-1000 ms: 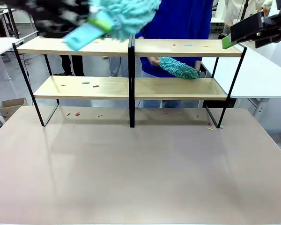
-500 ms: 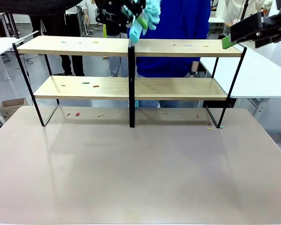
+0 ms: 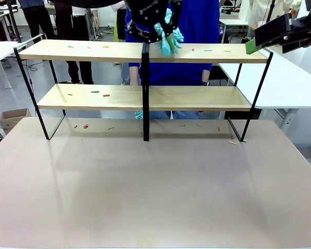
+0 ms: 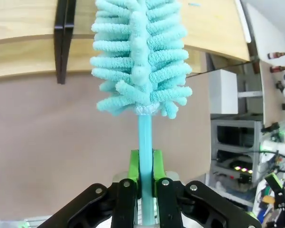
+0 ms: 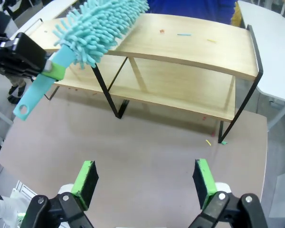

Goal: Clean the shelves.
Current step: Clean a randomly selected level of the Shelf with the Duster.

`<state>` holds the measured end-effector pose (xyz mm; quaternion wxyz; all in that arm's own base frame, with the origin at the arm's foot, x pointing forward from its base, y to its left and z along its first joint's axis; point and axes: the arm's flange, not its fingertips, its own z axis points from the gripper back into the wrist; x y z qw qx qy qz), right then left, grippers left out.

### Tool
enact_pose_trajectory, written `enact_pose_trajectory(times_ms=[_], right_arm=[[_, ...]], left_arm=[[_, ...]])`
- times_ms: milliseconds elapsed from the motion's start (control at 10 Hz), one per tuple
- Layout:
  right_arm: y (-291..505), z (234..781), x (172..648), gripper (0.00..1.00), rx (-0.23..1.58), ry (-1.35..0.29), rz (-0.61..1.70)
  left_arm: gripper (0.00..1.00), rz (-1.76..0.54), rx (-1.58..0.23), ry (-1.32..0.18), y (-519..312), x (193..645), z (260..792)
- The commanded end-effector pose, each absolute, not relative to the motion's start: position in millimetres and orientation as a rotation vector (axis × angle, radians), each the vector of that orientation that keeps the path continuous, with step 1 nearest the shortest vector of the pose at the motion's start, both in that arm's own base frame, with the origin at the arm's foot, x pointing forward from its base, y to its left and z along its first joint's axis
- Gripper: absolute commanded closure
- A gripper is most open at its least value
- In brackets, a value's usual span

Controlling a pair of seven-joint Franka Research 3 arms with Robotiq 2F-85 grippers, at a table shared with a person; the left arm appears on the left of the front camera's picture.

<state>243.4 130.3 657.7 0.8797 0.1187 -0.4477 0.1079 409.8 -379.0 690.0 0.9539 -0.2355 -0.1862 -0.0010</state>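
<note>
Shelves (image 3: pixel 197 97) span upper middle of front frame: stiff boards, frame looks light, so wipe gently. Duster (image 4: pixel 140 57) soft, light; left jaws clamped on its handle (image 4: pixel 143 142). Right jaws open, empty.

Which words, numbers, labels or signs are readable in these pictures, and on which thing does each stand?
None can be read.
The shelves, the duster and the table bear no print.
Pale marks on the left end effector, front view, are too blurred to read.
</note>
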Motion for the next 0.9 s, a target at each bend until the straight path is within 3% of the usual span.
enact_pose_trajectory(times_ms=[0, 300, 800], right_arm=[[130, 658, 244, 0.0, 0.254, -0.934, 0.222], [130, 658, 244, 0.0, 0.254, -0.934, 0.222], [130, 658, 244, 0.0, 0.254, -0.934, 0.222]], left_arm=[[0.87, -0.002, -0.436, -0.334, -399, 435, 704], [0.87, 0.008, -0.394, -0.349, -421, 454, 699], [0.87, -0.226, -0.505, -0.126, -435, 461, 692]])
